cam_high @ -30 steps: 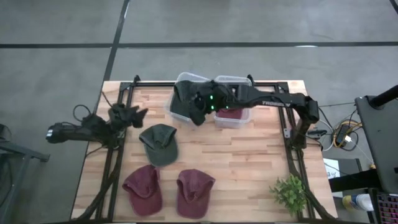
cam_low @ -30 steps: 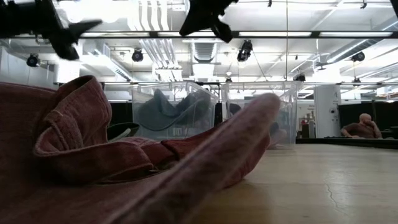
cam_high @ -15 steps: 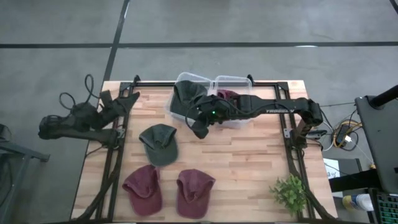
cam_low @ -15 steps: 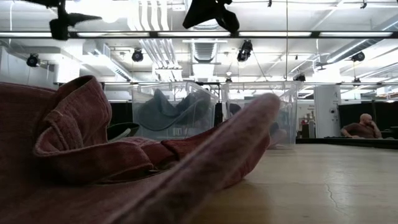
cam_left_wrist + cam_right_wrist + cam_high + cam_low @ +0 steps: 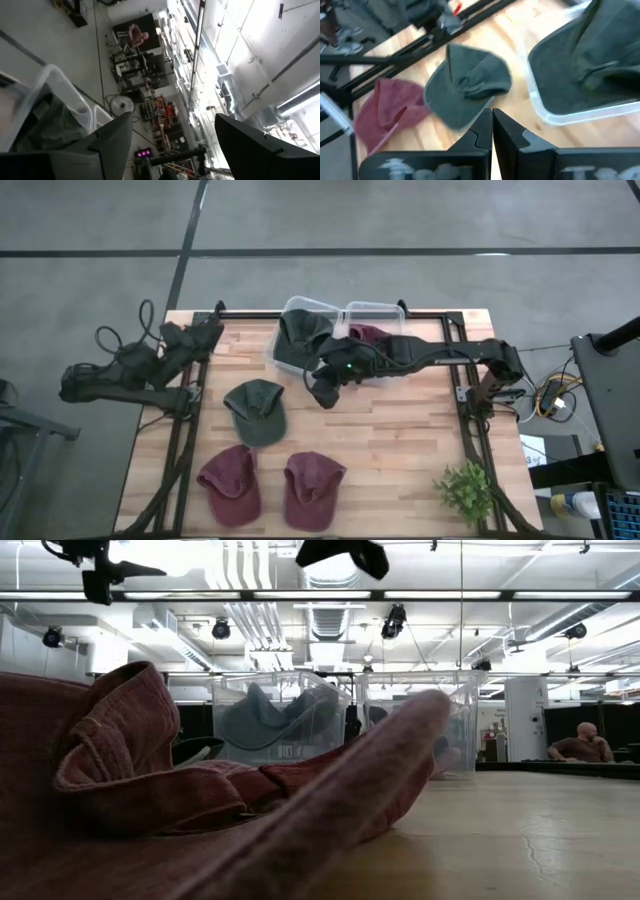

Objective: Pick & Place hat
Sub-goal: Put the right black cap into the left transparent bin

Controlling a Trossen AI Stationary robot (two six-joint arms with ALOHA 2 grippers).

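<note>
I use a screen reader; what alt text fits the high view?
From above: the right gripper, shut and empty, hovers beside a green hat on the wooden table. Two red hats lie near the front edge, two clear bins holding hats sit at the back, and the left gripper waits at the table's left.

Count from the high view.

Caps on the table, loose: three.
- one dark green cap (image 5: 256, 410)
- two maroon caps, side by side at the near edge: left one (image 5: 231, 481), right one (image 5: 312, 487)

Clear plastic bins: two, set next to each other at the far side.
- left bin (image 5: 293, 310) holds one dark green cap (image 5: 298, 342)
- right bin (image 5: 374, 310) holds one maroon cap (image 5: 364, 333), partly covered by the arm

Cap total visible: five (two green, three maroon).

Robot arms: two. Small potted plant (image 5: 466, 490): one, at the near right corner.

Low view: one person (image 5: 580, 746) seated in the room beyond the table.
</note>
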